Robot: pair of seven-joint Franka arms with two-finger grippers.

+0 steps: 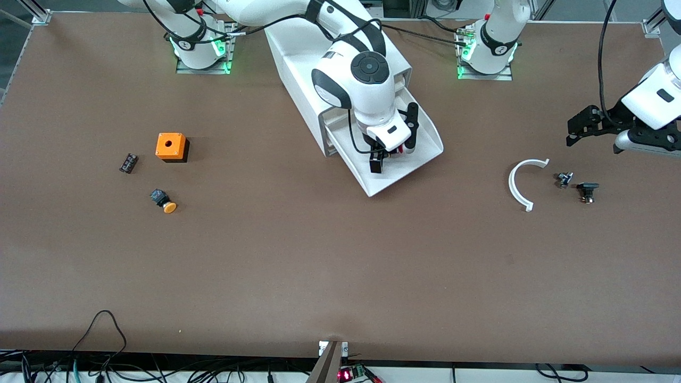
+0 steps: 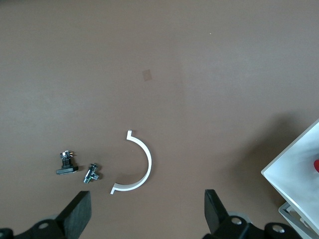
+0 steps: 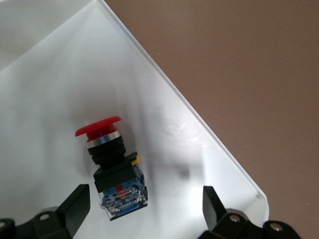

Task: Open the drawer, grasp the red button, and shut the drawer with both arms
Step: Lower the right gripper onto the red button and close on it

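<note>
The drawer [image 1: 425,139] stands pulled out of the white cabinet [image 1: 298,69], its flared lip toward the front camera. The red-capped button [image 3: 112,164], with a black-and-blue body, lies on its side on the drawer floor [image 3: 55,89]. My right gripper [image 1: 395,146] hangs open over the drawer, and in the right wrist view [image 3: 144,201] the button's body lies between its fingers, nearer one of them. My left gripper [image 1: 593,133] is open and empty in the air at the left arm's end of the table. In the left wrist view [image 2: 147,209] it is over bare table beside a white arc.
A white arc [image 1: 518,183], a small metal part [image 1: 564,179] and a black part [image 1: 587,191] lie under the left gripper's area. An orange cube with a hole [image 1: 171,147], an orange-capped black button [image 1: 163,201] and a small black part [image 1: 128,163] lie toward the right arm's end.
</note>
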